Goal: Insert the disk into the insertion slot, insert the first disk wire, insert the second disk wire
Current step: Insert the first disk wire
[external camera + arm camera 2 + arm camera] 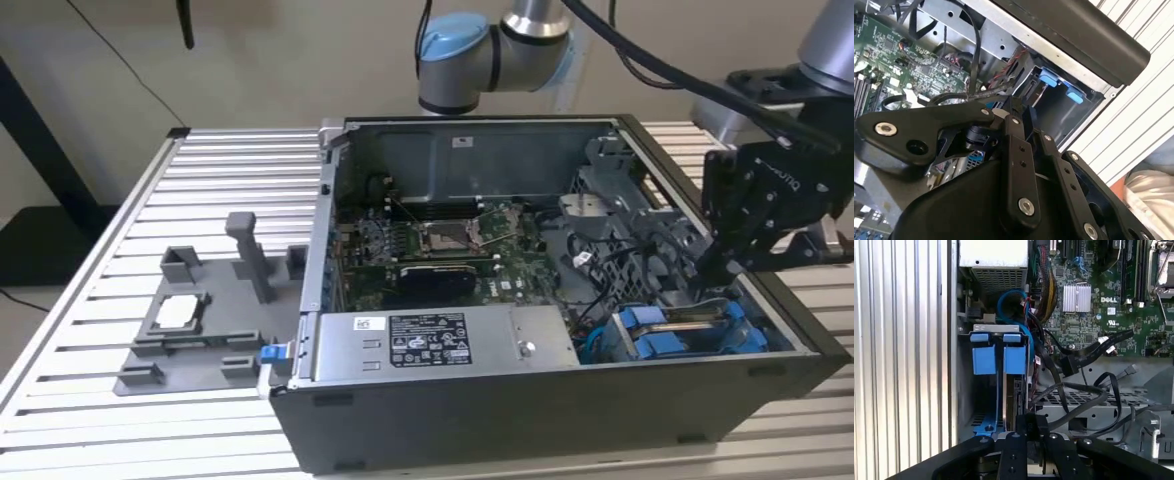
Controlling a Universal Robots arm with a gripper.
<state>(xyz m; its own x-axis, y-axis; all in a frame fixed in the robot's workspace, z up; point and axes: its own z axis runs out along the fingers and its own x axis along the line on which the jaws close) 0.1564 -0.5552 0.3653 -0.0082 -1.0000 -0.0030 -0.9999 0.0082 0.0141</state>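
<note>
The disk [1015, 395] stands on edge in the insertion slot [966, 390], with its blue carrier [986, 428] showing beside it. Two blue tabs [985, 359] sit at the slot's far end. My gripper [1029, 421] is at the disk's near edge, its black fingers close together beside it. In the exterior view the gripper [721, 278] reaches down into the open computer case at the exterior view's right, just behind the blue-tabbed slot [661, 338]. Two black wires with connectors [1070, 365] [1106, 346] lie loose over the case floor beside the slot.
The case [534, 420] lies open on a slatted metal table [227, 180]. A grey metal box with a white sticker [427, 345] fills its front. The motherboard [441, 245] lies behind it. A grey plastic fixture [200, 320] stands on the table at the exterior view's left.
</note>
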